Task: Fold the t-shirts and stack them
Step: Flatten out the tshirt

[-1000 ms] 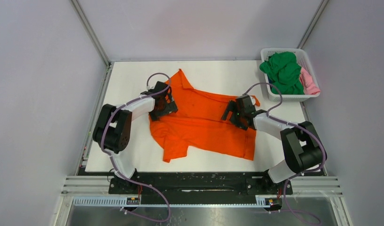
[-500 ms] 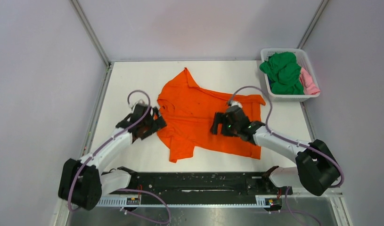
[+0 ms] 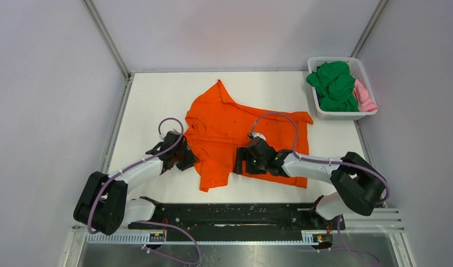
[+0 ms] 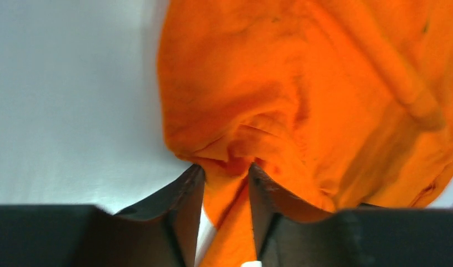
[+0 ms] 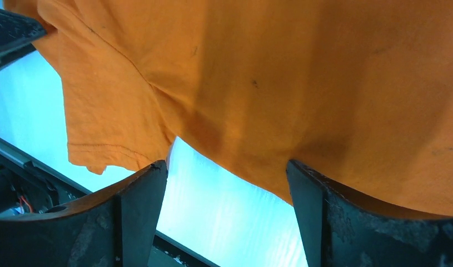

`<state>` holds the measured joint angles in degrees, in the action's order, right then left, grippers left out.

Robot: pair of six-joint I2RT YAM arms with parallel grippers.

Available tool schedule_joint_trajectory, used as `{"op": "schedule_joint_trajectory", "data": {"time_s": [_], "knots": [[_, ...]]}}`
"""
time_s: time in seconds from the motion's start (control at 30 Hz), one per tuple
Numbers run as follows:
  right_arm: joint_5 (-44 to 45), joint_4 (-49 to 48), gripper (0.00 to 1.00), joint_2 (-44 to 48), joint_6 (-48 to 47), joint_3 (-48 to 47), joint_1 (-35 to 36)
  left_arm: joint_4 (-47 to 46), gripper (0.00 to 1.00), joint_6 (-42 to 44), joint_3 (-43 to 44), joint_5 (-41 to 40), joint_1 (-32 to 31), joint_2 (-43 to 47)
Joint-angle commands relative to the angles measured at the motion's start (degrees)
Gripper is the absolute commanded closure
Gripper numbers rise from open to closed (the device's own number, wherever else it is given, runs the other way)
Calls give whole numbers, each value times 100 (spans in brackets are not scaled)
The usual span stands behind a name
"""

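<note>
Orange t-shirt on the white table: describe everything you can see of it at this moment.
The bright orange cloth t-shirt lies unfolded and wrinkled across the middle of the white table, with small dark specks on it. One pointed flap reaches toward the far side, and another trails toward the near edge. The left gripper pinches a bunched fold at its left edge. The right gripper stands open at its near hem.
</note>
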<state>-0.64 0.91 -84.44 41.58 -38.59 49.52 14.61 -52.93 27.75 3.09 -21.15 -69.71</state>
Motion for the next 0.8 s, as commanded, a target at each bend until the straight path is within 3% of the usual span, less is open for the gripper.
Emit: {"op": "schedule_joint_trajectory", "data": {"time_s": [0.0, 0.07, 0.3, 0.53, 0.77], "knots": [[399, 295, 13, -39, 328, 336, 41, -183, 74, -23, 42, 8, -221, -590], [507, 326, 13, 16, 356, 428, 40, -9, 99, -1, 201, -224, -296, -724], [689, 452, 15, 105, 329, 659, 40, 2240, 100, -99, 883, -2441, -311, 88], [265, 326, 16, 145, 15, 721, 40, 3847, 100, -167, 1478, -3491, -320, 594], [315, 500, 11, 513, -296, 515, 40, 3975, 45, -119, 2094, -3530, -319, 167]]}}
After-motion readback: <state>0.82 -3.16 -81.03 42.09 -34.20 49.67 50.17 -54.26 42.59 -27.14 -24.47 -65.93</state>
